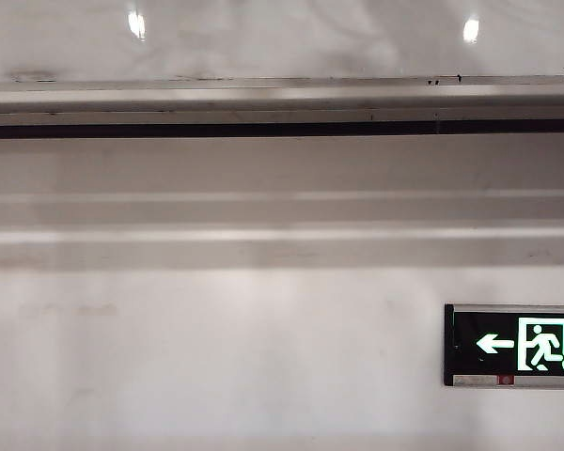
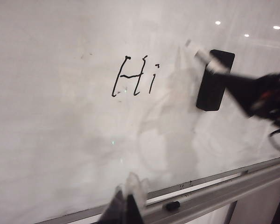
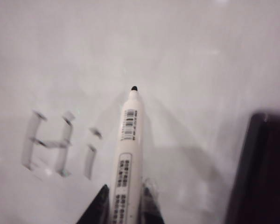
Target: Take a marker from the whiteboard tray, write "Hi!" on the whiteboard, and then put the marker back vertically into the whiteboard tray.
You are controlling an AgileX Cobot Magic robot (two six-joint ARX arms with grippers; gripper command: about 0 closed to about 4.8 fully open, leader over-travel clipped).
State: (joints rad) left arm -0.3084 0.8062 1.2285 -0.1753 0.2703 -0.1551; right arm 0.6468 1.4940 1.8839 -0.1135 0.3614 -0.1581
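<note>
In the right wrist view the right gripper (image 3: 123, 205) has its two dark fingers (image 3: 99, 207) closed narrowly on the barrel of the marker (image 3: 127, 154), one on each side of its lower part. The white barrel with its barcode and dark print runs out from between them. The bare black tip leads, close to the whiteboard (image 3: 177, 56), just beside the "i" of the blurred "Hi" lettering (image 3: 60, 144); whether the tip touches the board cannot be told. The marker's long axis runs straight away from the gripper toward the board.

In the left wrist view the same marker shows as a pale stick slanting up from the black right arm, in front of a black eraser (image 2: 215, 80) on the board. "Hi" is written in black, with no exclamation mark.

The left gripper (image 2: 126, 205) hangs low near the whiteboard tray (image 2: 233, 186). Only blurred finger ends (image 2: 137, 186) show, with nothing seen between them; how far they stand apart cannot be told. A small black cap (image 2: 171, 205) lies in the tray.

The exterior view shows no arm, only the glossy board, the silver-grey tray, a whitish wall (image 1: 216, 357) and a green exit sign (image 1: 517, 344).
</note>
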